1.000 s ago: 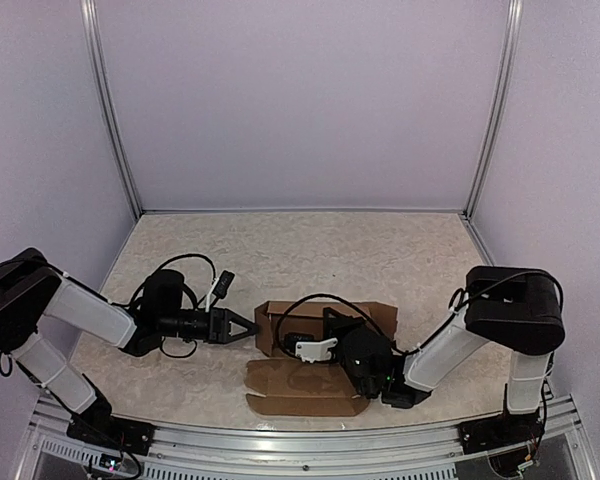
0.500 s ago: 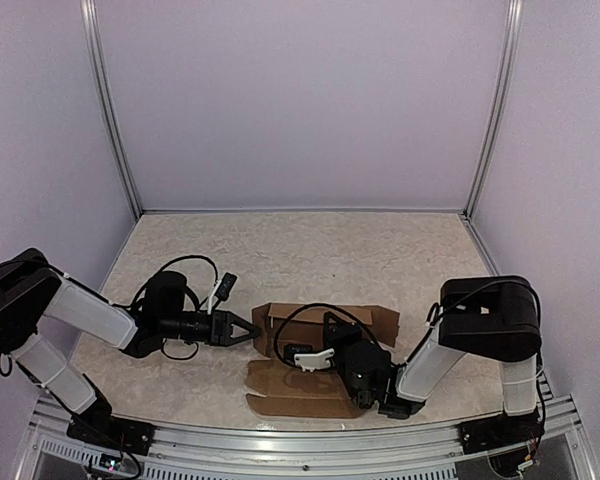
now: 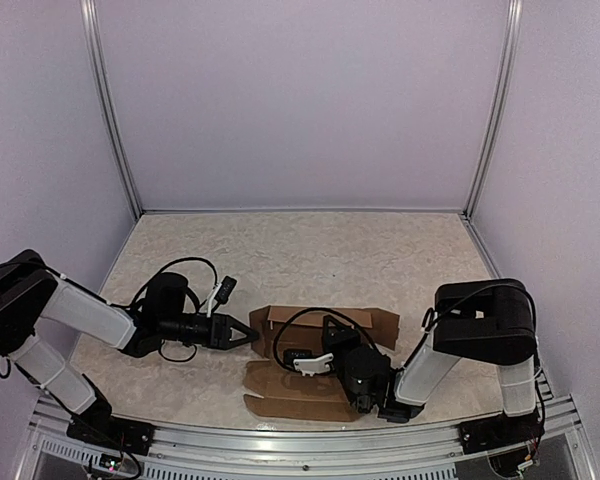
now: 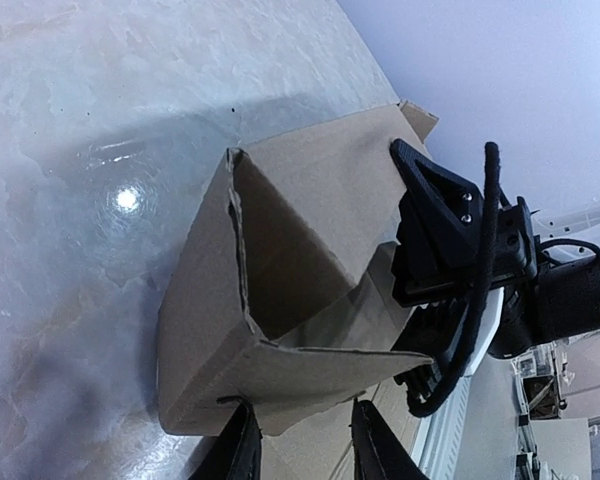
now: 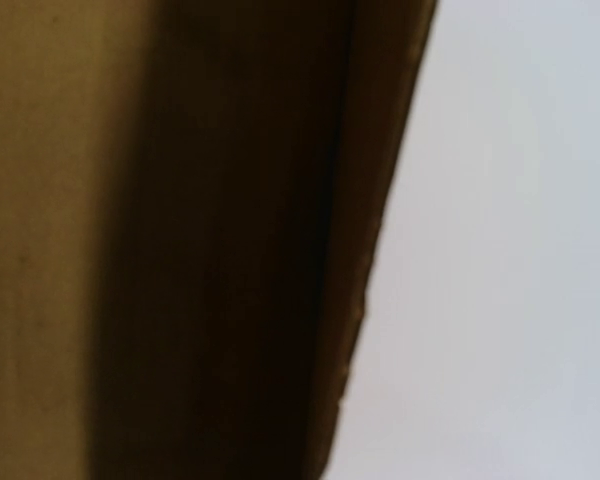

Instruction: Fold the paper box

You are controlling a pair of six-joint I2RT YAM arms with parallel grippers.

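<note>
While the plain brown paper box [image 3: 290, 395] sits half-formed, flaps loose, on the glossy marbled table [image 3: 310, 250] between the arms, we see the left gripper [image 3: 248, 333] partly spread at its creased left end. The right gripper [image 4: 412, 170] is pressed together, reaching inside.
</note>
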